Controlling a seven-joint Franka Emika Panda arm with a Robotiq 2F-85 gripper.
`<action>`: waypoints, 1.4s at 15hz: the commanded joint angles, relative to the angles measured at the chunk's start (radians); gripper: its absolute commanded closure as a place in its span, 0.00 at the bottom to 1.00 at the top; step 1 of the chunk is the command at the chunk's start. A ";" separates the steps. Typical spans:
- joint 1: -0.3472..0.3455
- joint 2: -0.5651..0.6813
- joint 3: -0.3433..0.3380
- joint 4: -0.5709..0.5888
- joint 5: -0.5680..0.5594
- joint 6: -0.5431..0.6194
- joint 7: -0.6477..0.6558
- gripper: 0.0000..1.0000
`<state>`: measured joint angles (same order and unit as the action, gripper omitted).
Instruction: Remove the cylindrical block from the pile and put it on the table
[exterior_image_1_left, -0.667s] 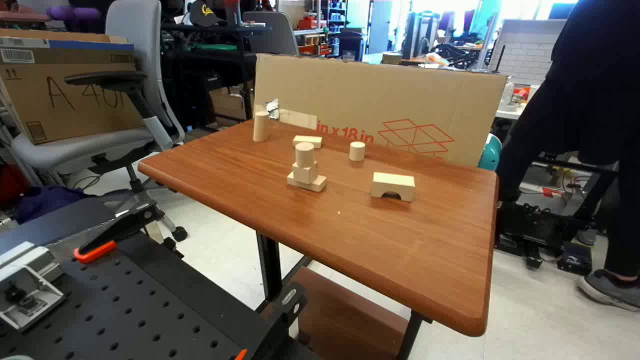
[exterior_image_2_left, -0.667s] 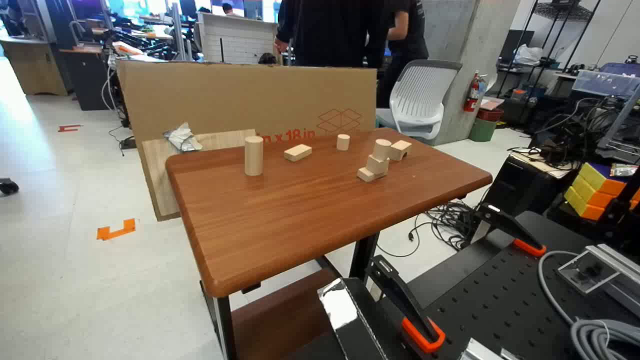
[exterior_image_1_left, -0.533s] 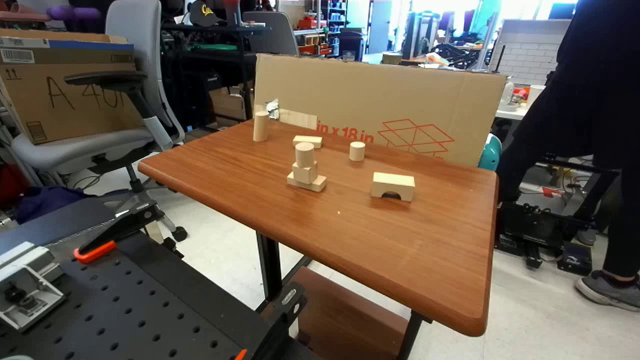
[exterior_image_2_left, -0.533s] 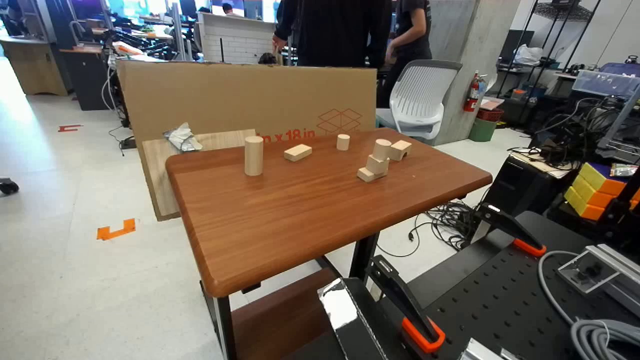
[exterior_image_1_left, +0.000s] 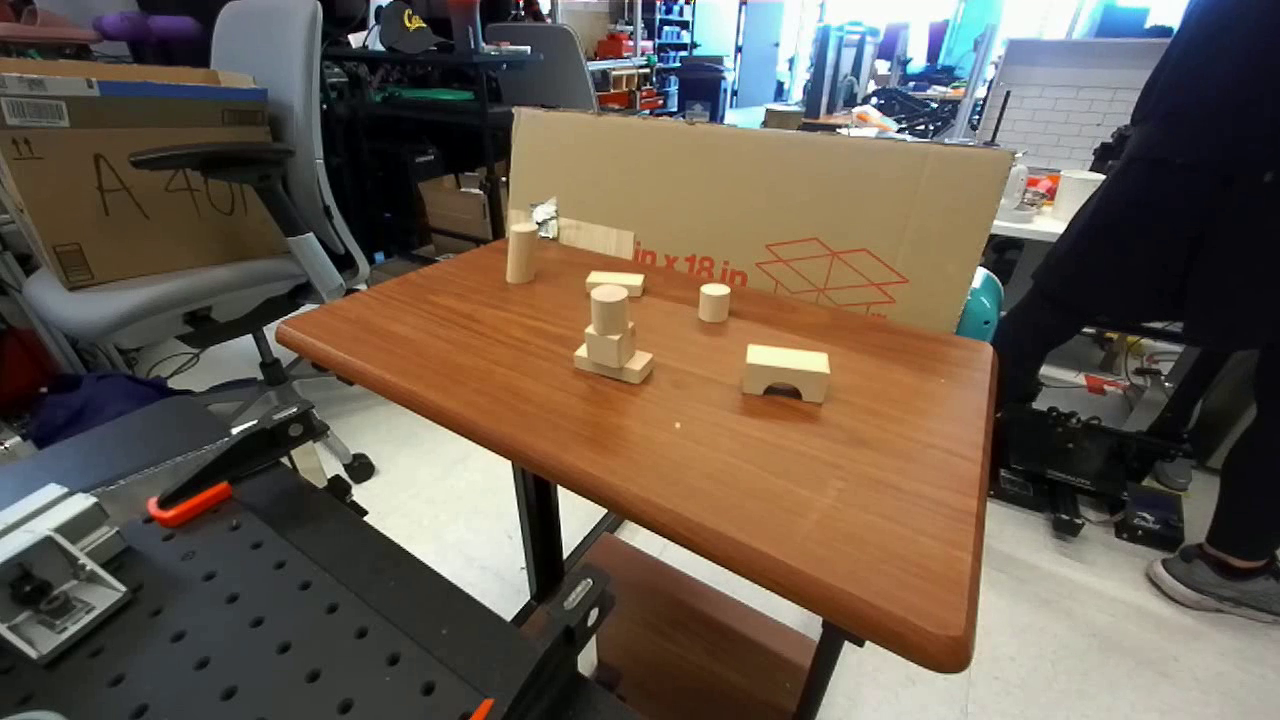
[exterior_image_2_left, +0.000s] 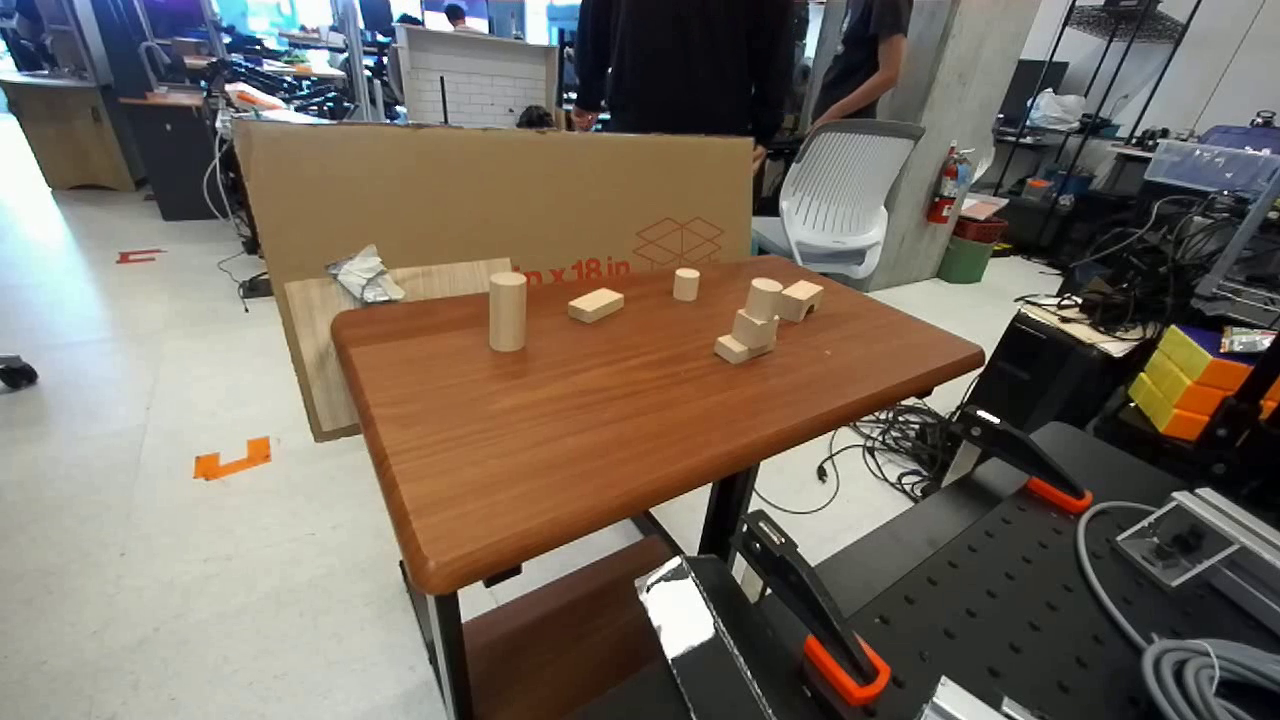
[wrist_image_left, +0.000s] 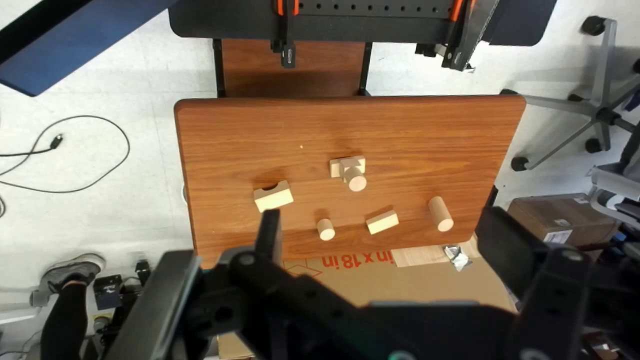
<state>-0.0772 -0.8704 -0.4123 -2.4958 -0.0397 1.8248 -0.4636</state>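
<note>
Uppermost, cylindrical block (exterior_image_1_left: 609, 311), angular pile (exterior_image_1_left: 611, 350), woodgrain table (exterior_image_1_left: 770, 480)

In an exterior view, on the table (exterior_image_1_left: 800, 500): near the middle, a pile (exterior_image_1_left: 606, 347) topped by the cylindrical block (exterior_image_1_left: 609, 311). To the right of the pile, an arch block (exterior_image_1_left: 787, 370), apart from it. Behind the pile, a flat block (exterior_image_1_left: 616, 279), also apart; to the right of that, a second cylinder (exterior_image_1_left: 714, 304), upright. Near the back left corner, a third cylinder (exterior_image_1_left: 521, 254), upright. Behind the table, a cardboard sheet (exterior_image_1_left: 740, 190). At front left, a workbench (exterior_image_1_left: 270, 580).
</note>
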 joint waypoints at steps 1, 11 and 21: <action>0.018 0.068 0.053 0.018 0.017 0.007 0.032 0.00; 0.113 0.418 0.250 0.105 0.076 0.164 0.178 0.00; 0.105 0.777 0.369 0.248 0.027 0.295 0.320 0.00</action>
<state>0.0368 -0.1914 -0.0732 -2.3105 0.0050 2.0942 -0.1851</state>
